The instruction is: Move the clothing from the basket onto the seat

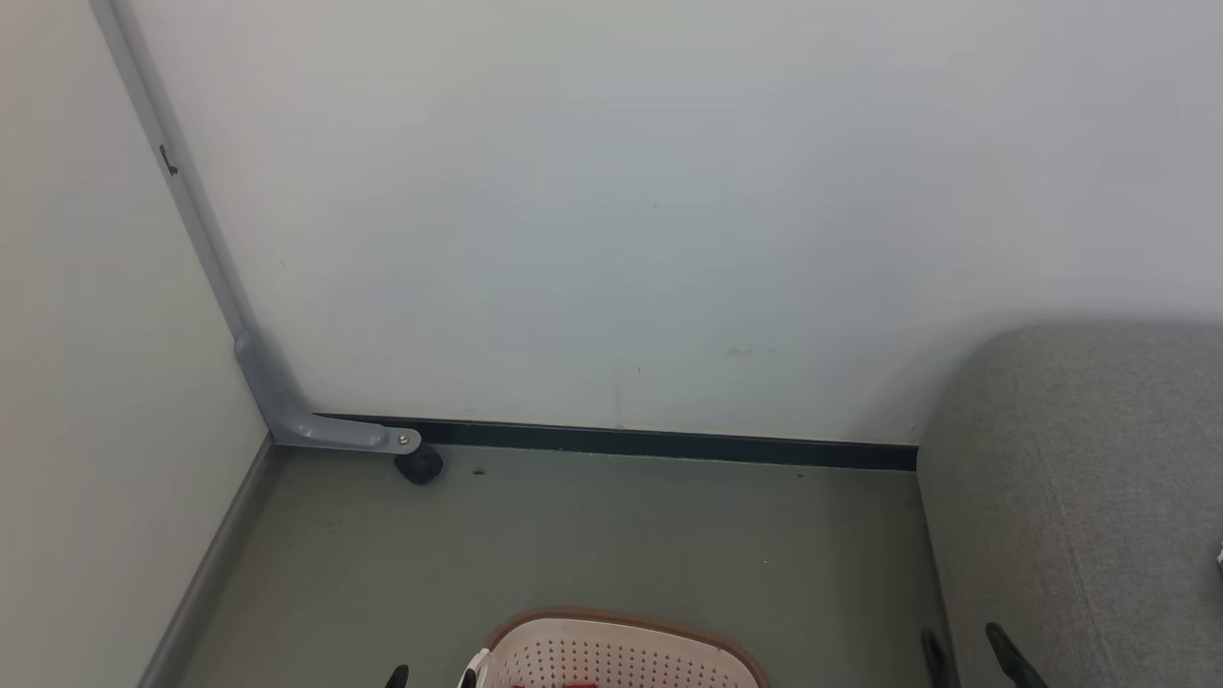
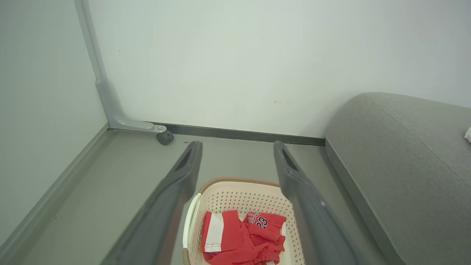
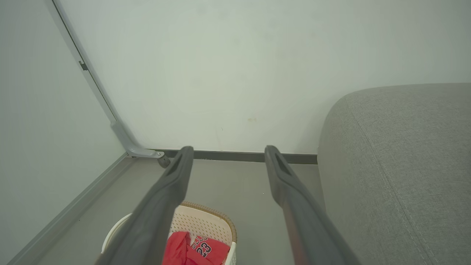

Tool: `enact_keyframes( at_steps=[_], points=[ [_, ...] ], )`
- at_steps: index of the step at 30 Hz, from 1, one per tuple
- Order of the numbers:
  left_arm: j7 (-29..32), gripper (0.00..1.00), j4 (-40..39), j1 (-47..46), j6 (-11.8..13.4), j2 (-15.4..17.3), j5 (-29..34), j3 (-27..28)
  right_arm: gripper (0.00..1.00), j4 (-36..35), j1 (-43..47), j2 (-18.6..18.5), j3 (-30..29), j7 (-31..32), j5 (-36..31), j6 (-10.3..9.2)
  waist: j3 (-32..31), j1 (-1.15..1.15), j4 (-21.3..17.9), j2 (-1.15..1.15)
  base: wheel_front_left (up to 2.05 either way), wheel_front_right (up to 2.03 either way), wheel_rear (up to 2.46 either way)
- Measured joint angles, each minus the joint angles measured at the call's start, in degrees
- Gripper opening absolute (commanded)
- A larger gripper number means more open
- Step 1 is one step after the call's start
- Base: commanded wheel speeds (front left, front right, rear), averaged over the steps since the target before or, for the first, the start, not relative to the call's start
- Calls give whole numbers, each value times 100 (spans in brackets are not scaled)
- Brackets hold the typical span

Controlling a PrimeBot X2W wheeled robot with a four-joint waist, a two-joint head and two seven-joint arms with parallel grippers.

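Left gripper [image 2: 237, 144] and right gripper [image 3: 228, 149] hover, jaws spread and empty, above the basket [image 2: 235, 191] of clothing [image 2: 239, 239] beside the seat [image 2: 404, 165].

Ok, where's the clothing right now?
In the left wrist view the clothing lies inside the basket, bottom centre, with the seat to its right.
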Motion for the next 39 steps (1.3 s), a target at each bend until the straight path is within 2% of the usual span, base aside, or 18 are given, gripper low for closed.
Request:
enact_keyframes(
  at_steps=[9, 39],
  points=[
    [0, 100, 65, -4, -44, -32, 5, 104, 100, 134, -11, -44, 94, 0, -300, -33, -10, 0, -5, 0, 0, 0, 0],
    [0, 100, 185, -3, -146, -89, 99, 197, 100, 265, -20, 18, -65, 0, -304, -48, -20, 0, -90, 0, 0, 0, 0]
  ],
)
